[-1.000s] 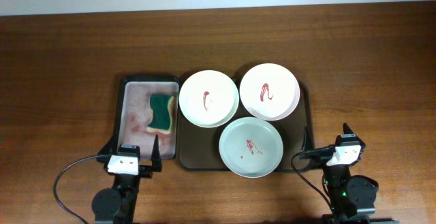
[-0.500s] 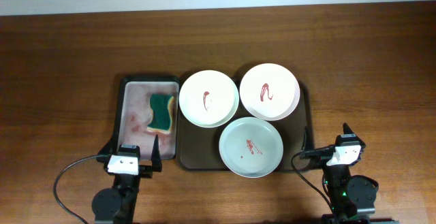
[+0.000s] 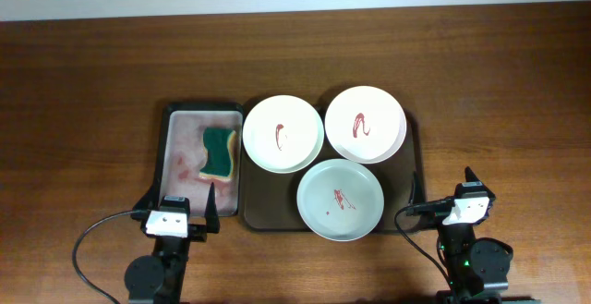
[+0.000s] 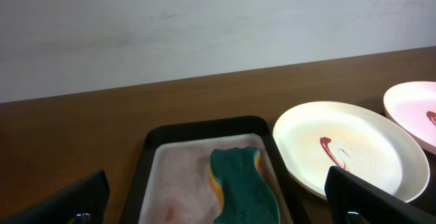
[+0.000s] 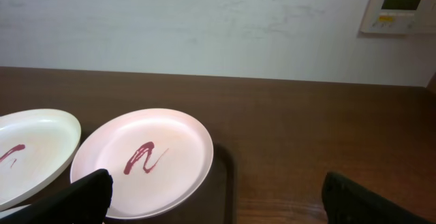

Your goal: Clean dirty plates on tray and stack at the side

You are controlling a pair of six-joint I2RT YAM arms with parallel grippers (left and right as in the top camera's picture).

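Seemingly apart, plates (image 3: 341,199) ahead of right claw (image 3: 440,180).

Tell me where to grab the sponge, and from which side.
Come straight down with the left gripper and pinch the sponge across its narrow, wavy waist. It lies flat in the basin, whose raised walls probably block a sideways approach.

Both arms sit at the table's near edge. The left gripper (image 3: 179,199) has black pointed fingers (image 4: 65,200) on a white block (image 3: 167,219), and a black cable (image 3: 88,239) loops toward the near-left corner. The right gripper (image 3: 441,187) matches (a green light (image 3: 464,262) glows on its round black base (image 3: 482,256)).
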